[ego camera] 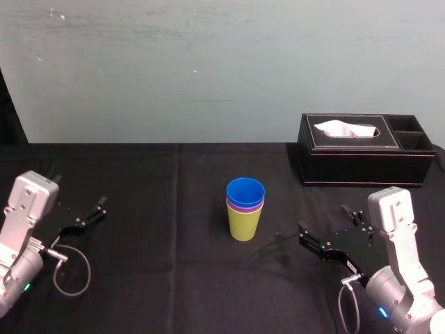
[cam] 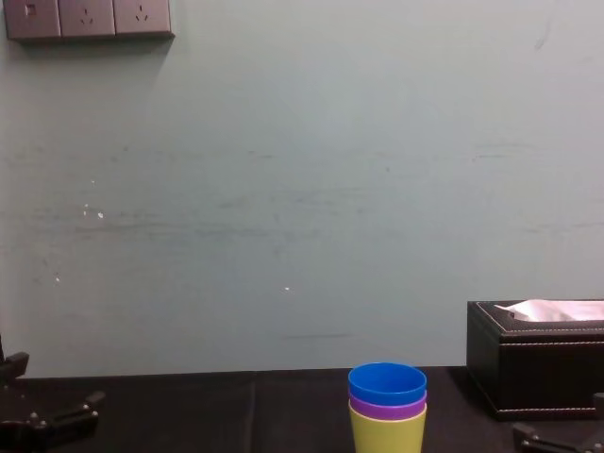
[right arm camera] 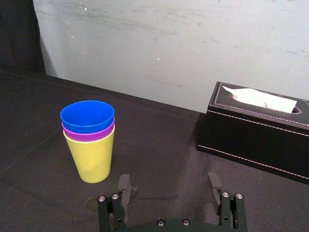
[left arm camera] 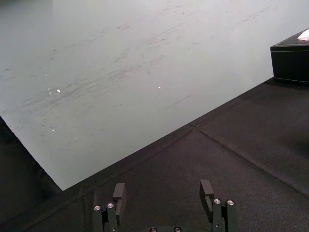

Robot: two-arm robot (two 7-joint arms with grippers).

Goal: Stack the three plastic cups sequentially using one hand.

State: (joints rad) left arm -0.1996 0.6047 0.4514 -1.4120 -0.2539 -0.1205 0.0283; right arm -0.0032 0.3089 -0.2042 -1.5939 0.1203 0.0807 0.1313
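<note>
Right hand (right arm camera: 168, 186), black-fingered and spread wide with nothing between its fingers, hovers low over the black-clothed bench (ego camera: 174, 278), just to the right of the cups and pointing towards them. Left hand (ego camera: 89, 212) sits parked at the far left of the bench, likewise spread and empty.

All three tapered cups are nested in one upright stack near the middle of the bench. The yellow-green plastic cup (ego camera: 245, 224) stands at the bottom on its narrow base. The purple plastic cup (ego camera: 245, 207) sits inside it with just its rim band showing, and the blue plastic cup (ego camera: 245, 191) is innermost on top. The stack's long axis runs vertical, mouths opening upward. A black tissue box (ego camera: 361, 149) stands well apart at the back right.

Such tumblers are likely light, thin-walled and smooth, so they would flex under a hard squeeze and tip easily. The best hold, I judge, is a gentle side pinch across the yellow-green wall below the rims.
</note>
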